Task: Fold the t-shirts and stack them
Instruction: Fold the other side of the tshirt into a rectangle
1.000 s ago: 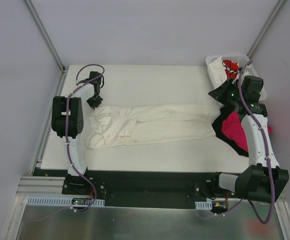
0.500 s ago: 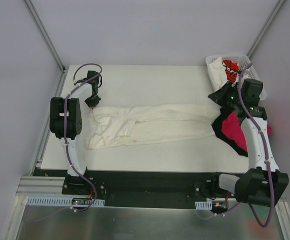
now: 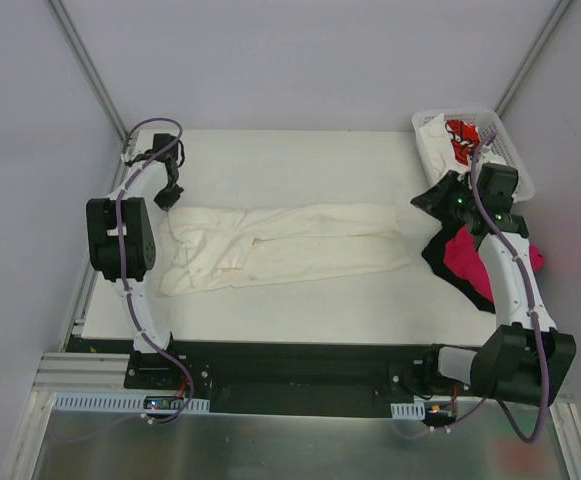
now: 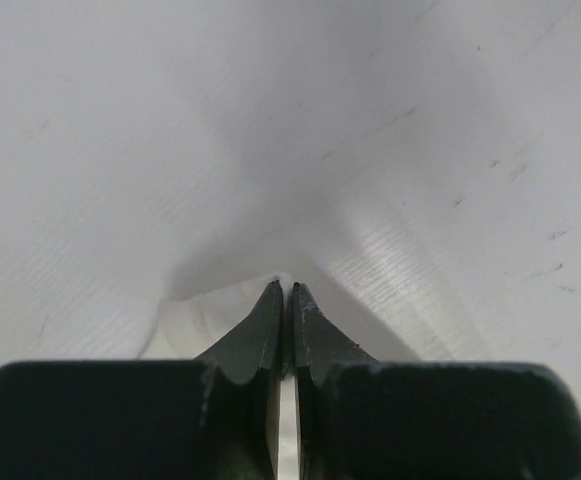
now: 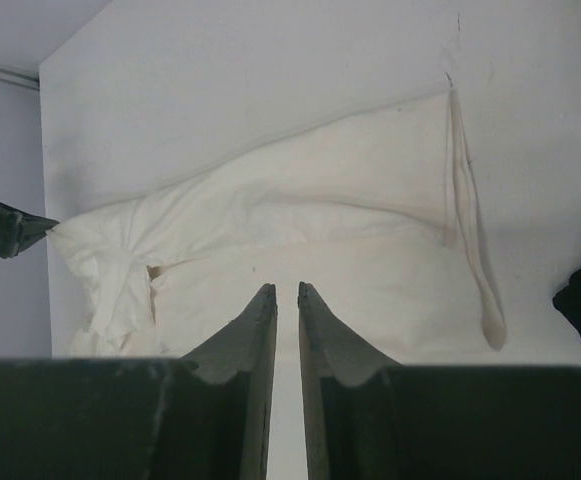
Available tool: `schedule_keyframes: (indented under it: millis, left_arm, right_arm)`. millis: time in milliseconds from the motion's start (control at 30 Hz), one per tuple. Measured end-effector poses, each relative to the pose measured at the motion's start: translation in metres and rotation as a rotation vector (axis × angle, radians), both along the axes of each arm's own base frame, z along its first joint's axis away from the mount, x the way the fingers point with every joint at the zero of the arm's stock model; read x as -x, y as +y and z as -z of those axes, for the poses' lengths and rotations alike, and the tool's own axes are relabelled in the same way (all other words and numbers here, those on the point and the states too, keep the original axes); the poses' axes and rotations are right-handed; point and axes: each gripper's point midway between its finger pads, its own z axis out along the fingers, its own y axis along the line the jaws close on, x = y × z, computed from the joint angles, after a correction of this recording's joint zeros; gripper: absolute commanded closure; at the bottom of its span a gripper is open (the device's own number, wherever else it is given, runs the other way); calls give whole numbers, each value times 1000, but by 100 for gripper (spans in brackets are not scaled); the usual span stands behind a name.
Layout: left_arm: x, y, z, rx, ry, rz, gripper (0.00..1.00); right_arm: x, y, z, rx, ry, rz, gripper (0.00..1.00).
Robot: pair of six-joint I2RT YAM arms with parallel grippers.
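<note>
Across the table point(image 3: 300, 160), cream t-shirt point(image 3: 300, 245) lengthwise left-right (left jaws pinching its end; right jaws ajar).

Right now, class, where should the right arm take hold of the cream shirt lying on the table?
Probably the cream shirt's far right corner, from above: that hem lies flat and free nearest the right end effector, opposite the corner the left end effector pinches.

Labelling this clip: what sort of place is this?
Likely a robotics lab cell: two arms bolted to a white table, plain panels on metal framing around it, a basket of shirts.
</note>
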Motion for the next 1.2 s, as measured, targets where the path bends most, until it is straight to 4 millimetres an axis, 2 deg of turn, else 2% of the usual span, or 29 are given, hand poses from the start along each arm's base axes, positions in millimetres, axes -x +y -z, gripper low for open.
schedule_keyframes:
  millis: [167,300,433,567,733,933,1200]
  left_arm:
    - [-2,18,-15,-13,-37,-41,100]
    - [-2,31,-30,-35,-69,-70,100]
    - [-3,38,-44,-50,-100,-86,100]
    - [-3,41,-48,-56,-108,-93,100]
    - [-2,41,-48,-56,-108,-93,100]
    - [-3,41,-49,-57,-107,-90,100]
    - [-3,42,-51,-62,-105,-79,100]
  right_arm:
    - [2,2,26,-23,77,-6,76]
    - [-7,4,40,-44,110,-15,75]
    - [-23,6,76,-69,205,-22,73]
    - [-44,12,117,-79,316,-39,73]
    - [-73,29,149,-74,372,-80,74]
    - [-103,43,159,-64,359,-111,75]
    - [-127,41,171,-58,354,-105,75]
